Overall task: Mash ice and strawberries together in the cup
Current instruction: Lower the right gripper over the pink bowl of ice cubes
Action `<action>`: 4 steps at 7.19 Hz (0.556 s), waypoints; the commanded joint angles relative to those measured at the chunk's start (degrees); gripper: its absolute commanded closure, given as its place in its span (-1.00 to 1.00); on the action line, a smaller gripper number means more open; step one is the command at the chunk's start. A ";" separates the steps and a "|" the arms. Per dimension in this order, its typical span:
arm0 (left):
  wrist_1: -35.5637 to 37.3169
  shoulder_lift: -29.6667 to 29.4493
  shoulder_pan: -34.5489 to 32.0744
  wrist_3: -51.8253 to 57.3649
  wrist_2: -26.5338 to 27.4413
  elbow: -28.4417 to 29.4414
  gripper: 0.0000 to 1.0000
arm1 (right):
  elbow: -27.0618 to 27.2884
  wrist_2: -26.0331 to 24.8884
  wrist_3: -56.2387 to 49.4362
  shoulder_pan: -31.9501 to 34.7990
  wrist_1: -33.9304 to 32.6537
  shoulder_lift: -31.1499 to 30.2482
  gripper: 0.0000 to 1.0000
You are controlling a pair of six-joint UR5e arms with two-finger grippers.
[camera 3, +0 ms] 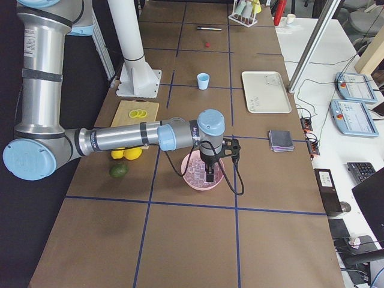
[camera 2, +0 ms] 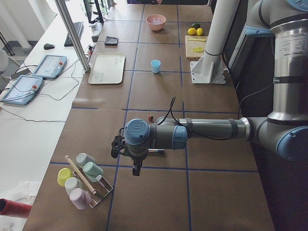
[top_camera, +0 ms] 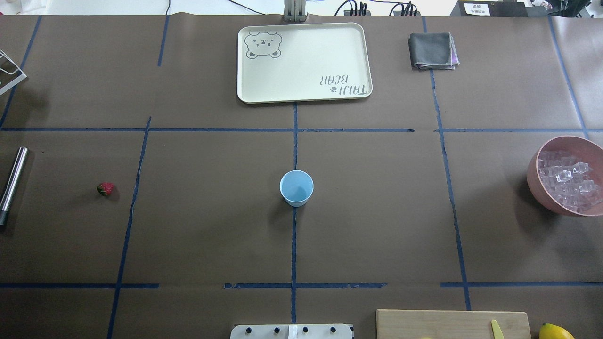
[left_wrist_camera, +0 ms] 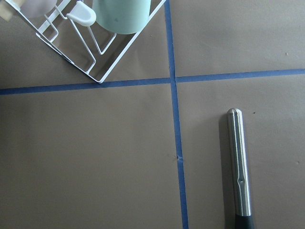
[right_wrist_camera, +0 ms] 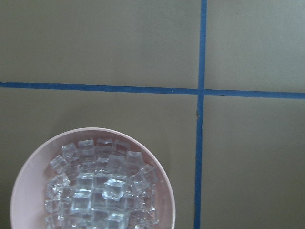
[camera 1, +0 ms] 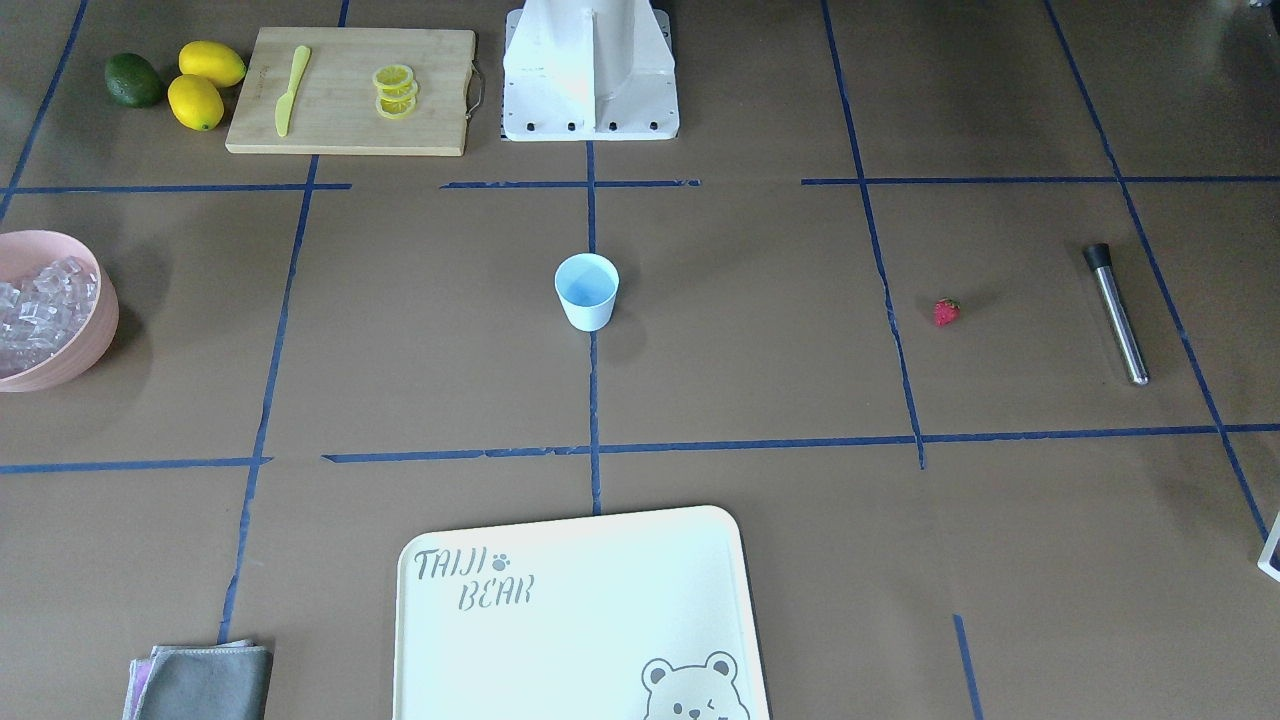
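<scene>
Brown table, blue-taped. Over its left end the left end effector, near the pink bowl the right end effector; both empty; cannot tell either's opening. In that bowl the ice, heaped. At centre the cup, upright. Well apart on its left, 1 strawberry.

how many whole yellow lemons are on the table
2. One oval yellow lemon lies off the end of the pale wooden cutting board. The second lemon lies right beside it, by a dark green oval fruit. None seems hidden.
</scene>
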 commanded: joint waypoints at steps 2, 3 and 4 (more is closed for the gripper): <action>-0.01 0.19 0.00 0.00 0.08 -1.09 -1.00 | 0.46 -2.66 1.94 -6.59 0.00 -1.04 -0.36; -0.01 -0.07 0.00 0.00 0.08 -1.10 -1.00 | 0.29 -3.28 1.94 -8.09 -0.09 -1.22 -0.32; -0.01 -0.07 -0.09 0.00 0.08 -1.19 -1.00 | -0.24 -3.29 1.94 -8.63 -0.09 -1.31 -0.33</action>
